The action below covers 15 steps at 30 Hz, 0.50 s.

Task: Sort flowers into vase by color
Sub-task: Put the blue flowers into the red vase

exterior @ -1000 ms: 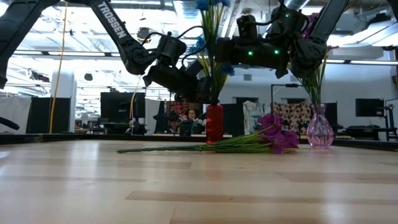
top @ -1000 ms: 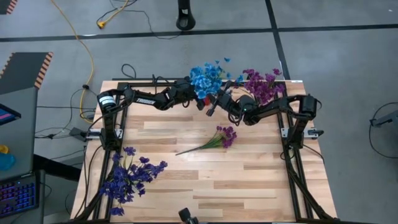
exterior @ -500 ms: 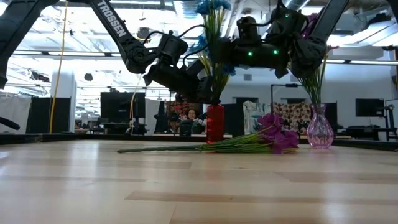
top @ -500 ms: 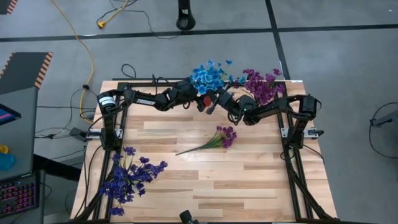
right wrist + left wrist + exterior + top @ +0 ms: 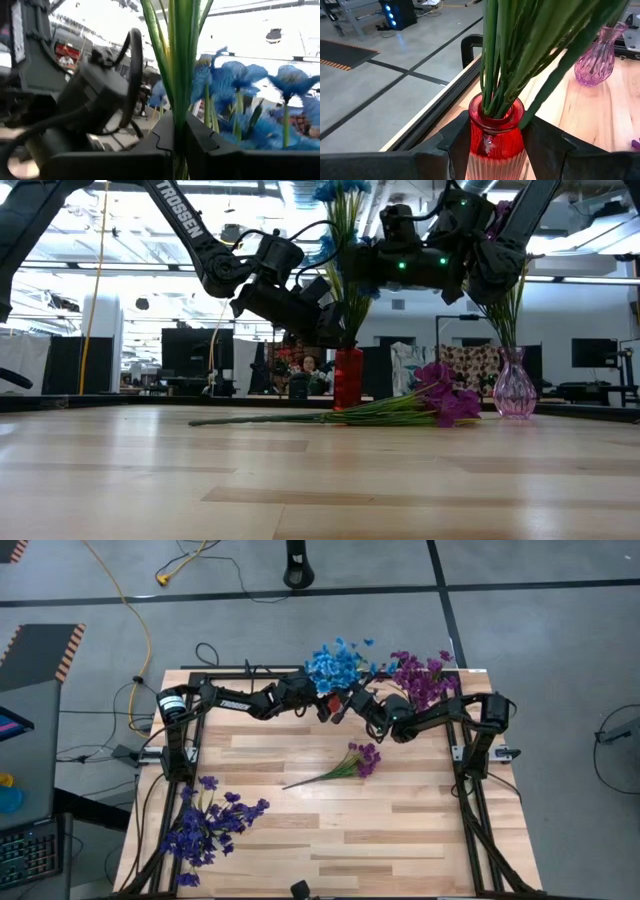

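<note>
Right gripper (image 5: 175,142): closed on blue stems (image 5: 176,75) above the red vase (image 5: 496,135).
Left gripper (image 5: 496,145): clasps that vase at the far edge.
Stems: light, springy; likely best pinched low.
Purple bunch (image 5: 352,762): lies mid-table.

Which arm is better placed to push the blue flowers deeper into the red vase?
Probably the right: its gripper is already shut on the blue flowers' stems above the red vase. The left gripper has its jaws on both sides of the vase, seemingly steadying it.
</note>
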Motion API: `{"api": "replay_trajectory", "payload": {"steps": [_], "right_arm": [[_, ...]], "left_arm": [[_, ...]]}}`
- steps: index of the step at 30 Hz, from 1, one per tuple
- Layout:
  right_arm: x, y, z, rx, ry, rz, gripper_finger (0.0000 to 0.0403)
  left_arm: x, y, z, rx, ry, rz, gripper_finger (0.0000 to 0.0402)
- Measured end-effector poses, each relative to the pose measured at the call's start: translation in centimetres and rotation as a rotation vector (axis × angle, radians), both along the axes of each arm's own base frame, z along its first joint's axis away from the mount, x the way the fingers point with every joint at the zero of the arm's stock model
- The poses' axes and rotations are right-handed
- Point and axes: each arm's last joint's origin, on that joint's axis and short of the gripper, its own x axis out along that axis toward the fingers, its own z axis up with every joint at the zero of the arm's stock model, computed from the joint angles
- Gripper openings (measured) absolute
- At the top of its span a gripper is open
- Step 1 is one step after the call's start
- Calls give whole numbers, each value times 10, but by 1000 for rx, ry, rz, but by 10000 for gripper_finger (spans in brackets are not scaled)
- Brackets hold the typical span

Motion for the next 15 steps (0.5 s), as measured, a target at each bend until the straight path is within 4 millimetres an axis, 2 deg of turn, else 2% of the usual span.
{"api": "replay_trajectory", "payload": {"steps": [15], "right_arm": [[3,14,3,-55,-5,20,47]], "left_arm": [[0,0,-1,1,3,-1,155]]}}
